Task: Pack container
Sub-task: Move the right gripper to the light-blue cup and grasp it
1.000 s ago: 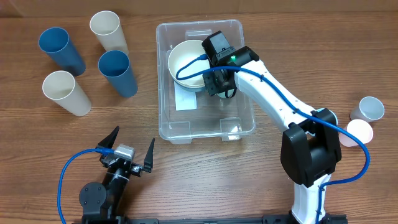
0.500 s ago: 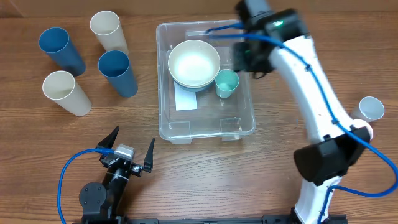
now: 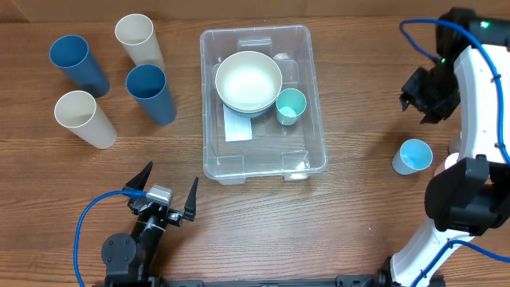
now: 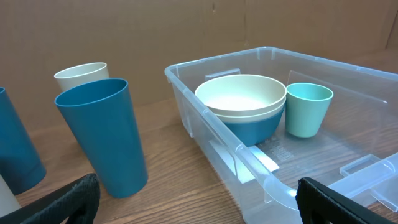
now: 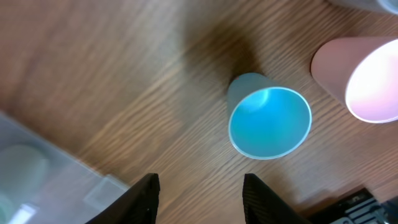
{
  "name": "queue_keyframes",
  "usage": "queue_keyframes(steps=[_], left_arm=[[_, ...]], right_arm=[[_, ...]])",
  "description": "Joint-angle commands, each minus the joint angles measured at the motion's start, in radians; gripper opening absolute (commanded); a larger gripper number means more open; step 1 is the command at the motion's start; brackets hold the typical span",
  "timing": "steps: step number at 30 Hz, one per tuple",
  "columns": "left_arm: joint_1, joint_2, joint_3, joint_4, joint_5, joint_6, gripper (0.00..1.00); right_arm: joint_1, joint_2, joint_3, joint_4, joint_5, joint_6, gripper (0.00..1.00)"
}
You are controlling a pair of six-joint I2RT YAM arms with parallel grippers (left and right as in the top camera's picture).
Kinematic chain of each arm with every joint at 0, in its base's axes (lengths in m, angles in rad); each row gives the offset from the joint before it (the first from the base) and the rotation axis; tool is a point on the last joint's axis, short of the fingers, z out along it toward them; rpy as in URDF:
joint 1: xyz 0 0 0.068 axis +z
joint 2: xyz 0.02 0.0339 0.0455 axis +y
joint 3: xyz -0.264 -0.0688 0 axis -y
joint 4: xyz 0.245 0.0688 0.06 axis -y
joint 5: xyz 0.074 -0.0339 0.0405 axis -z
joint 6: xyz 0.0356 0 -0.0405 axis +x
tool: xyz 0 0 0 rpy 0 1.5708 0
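The clear plastic container [image 3: 263, 155] stands at the table's middle. Inside it are a cream bowl [image 3: 249, 81] stacked in a blue one, and beside them a small teal cup [image 3: 291, 105]. They also show in the left wrist view: container [image 4: 208, 118], bowl [image 4: 241, 102], teal cup [image 4: 308, 109]. My right gripper [image 3: 426, 96] is open and empty, up at the far right, above a light blue cup [image 3: 413, 155] that stands on the table. In the right wrist view the open fingers [image 5: 204, 199] are near that cup [image 5: 270, 122]. My left gripper [image 3: 163, 201] is open and empty near the front edge.
Two tall blue cups [image 3: 78, 64] [image 3: 150, 92] and two cream cups [image 3: 137, 38] [image 3: 84, 118] stand at the left. A pink cup [image 5: 367, 78] stands beside the light blue cup. The container's corner [image 5: 37, 168] lies left of the right gripper.
My right arm lifted out of the container and swung far right, empty. The teal cup now stands in the container beside the bowl. The left arm has not moved.
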Motion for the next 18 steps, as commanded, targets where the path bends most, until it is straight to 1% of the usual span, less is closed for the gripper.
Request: queue_keyframes(steps=[1,12,16,18], left_arm=[[0.008,-0.009,-0.003,0.0,0.014,0.008,1.0],[0.008,-0.009,-0.003,0.0,0.014,0.008,1.0],[0.008,-0.009,-0.003,0.0,0.014,0.008,1.0],[0.008,-0.009,-0.003,0.0,0.014,0.008,1.0]], right_arm=[[-0.014,-0.028,-0.083,0.035,0.031,-0.044,0.45],[-0.014,-0.028,-0.356,0.244,0.03,-0.043,0.46],[-0.014,-0.028,-0.427,0.325,0.022,-0.038,0.46],[-0.015,-0.028,-0.473,0.384,0.022,-0.035,0.41]])
